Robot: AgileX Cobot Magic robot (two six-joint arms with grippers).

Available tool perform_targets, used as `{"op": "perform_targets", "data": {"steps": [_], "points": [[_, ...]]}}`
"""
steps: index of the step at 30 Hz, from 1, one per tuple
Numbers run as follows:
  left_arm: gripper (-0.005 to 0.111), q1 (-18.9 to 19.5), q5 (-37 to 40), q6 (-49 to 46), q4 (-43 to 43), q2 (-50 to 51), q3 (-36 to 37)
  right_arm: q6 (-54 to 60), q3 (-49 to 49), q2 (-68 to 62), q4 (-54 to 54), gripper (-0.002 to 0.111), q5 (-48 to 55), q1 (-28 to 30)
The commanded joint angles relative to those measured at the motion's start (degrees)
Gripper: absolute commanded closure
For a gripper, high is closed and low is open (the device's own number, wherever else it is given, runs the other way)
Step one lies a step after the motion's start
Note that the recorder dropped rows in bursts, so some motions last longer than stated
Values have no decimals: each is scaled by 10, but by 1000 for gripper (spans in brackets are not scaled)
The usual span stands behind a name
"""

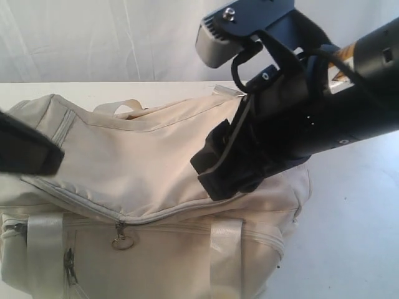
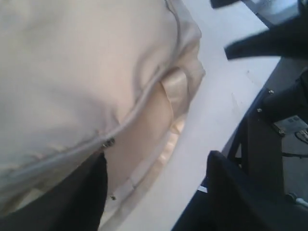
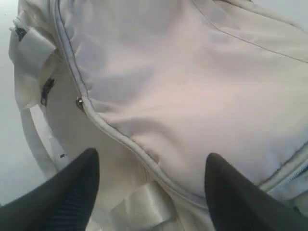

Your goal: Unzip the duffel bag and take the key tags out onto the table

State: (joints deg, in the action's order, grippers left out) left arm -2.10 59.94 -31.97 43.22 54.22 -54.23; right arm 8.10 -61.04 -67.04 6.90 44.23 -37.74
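My left gripper (image 2: 156, 163) is partly open by the left end of the bag (image 1: 156, 156), a soft cream fabric shape lying zipped, round metal pull (image 1: 123, 240) dangling, on the smooth white counter (image 1: 355, 237); my right gripper (image 3: 151, 156) hangs released over its rumpled top

White cloth backdrop (image 1: 93, 37) with soft vertical folds fills the rear. Elsewhere, a dark metal frame (image 2: 251, 149) stands on grey floor (image 2: 294, 166), a thin black cable (image 2: 301, 137) nearby.

Robot lab, white table (image 1: 368, 212), draped backdrop (image 1: 93, 37) (white)
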Motion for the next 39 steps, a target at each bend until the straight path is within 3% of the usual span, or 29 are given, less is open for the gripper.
{"op": "perform_targets", "data": {"steps": [1,4,7,12,18,24,27,39], "points": [[53,-31,-61,-10,48,-70,151,16,-4,-19,-12,49,-22,4],[61,-40,-124,-50,102,-76,242,36,-4,-28,-13,49,-25,4],[60,-40,-173,-126,168,-67,294,42,-4,-32,-16,49,-23,4],[47,-40,-205,-260,245,-66,303,42,-4,-32,-20,49,-20,4],[46,-40,-214,-311,255,-39,307,47,-4,-32,-38,49,-40,4],[46,-40,-205,-548,360,5,336,51,-4,-32,-45,49,-43,4],[46,-40,-212,-606,398,25,345,80,-4,-33,-46,49,-35,4],[46,-46,-230,-654,397,83,349,228,5,-83,-43,49,-28,-45]]}}
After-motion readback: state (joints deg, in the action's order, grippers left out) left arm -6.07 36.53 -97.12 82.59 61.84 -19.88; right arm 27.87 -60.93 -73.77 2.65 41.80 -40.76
